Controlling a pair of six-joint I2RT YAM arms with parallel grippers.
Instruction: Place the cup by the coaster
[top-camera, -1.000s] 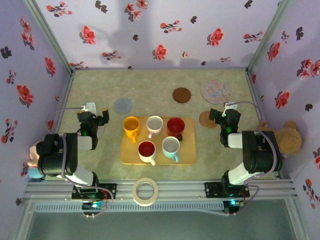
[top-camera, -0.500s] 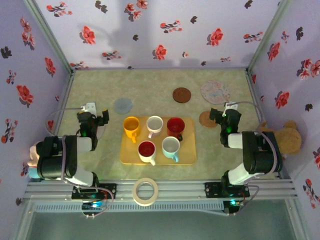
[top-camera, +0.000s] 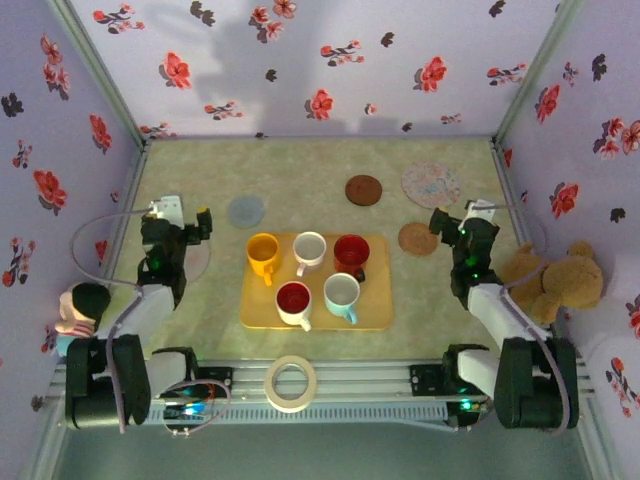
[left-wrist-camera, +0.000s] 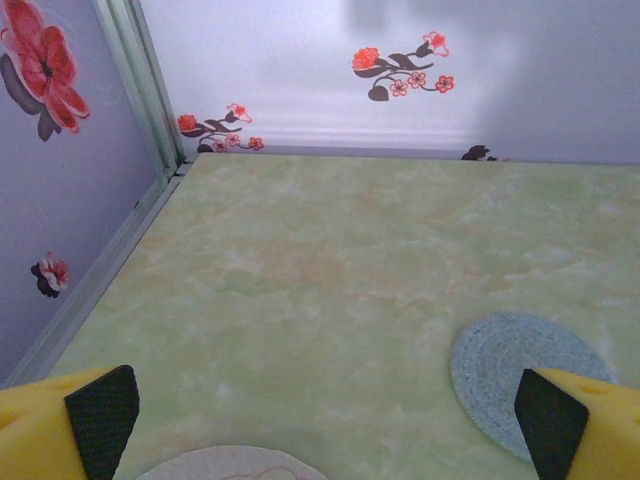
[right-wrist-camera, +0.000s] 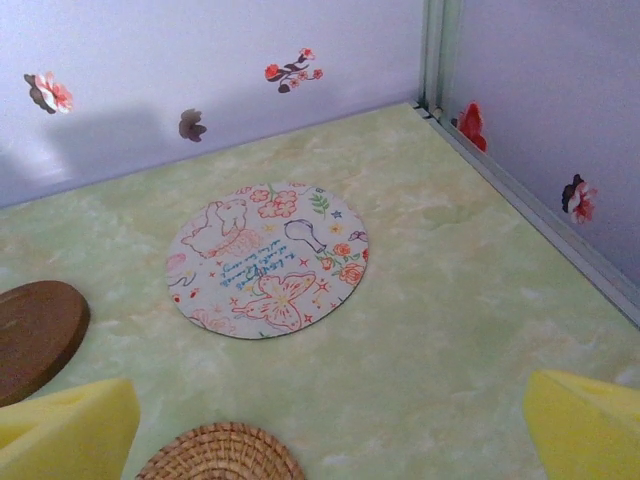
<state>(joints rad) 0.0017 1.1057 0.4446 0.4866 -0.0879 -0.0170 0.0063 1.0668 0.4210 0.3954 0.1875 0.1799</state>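
Note:
Several cups stand on the yellow tray (top-camera: 378, 318): a yellow cup (top-camera: 263, 252), a white cup (top-camera: 309, 250), a red cup (top-camera: 351, 252), a white cup with a red inside (top-camera: 293, 300) and a pale blue cup (top-camera: 342, 293). My left gripper (top-camera: 175, 226) (left-wrist-camera: 320, 425) is open and empty, left of the tray, over a pale coaster (left-wrist-camera: 225, 465), with the grey coaster (top-camera: 245, 210) (left-wrist-camera: 515, 370) ahead to its right. Right of the tray, my right gripper (top-camera: 460, 228) (right-wrist-camera: 325, 430) is open and empty above the wicker coaster (top-camera: 415, 237) (right-wrist-camera: 222, 455).
A brown coaster (top-camera: 363, 189) (right-wrist-camera: 35, 335) and a patterned round coaster (top-camera: 431, 183) (right-wrist-camera: 268, 258) lie at the back right. A tape roll (top-camera: 291, 383) sits on the front rail. A teddy bear (top-camera: 555, 275) is at the right wall, a doll (top-camera: 78, 308) at the left.
Both arms have unfolded from their tucked pose. The left gripper has shifted a little back and left, the right gripper a little back and right. Cups and coasters have not moved.

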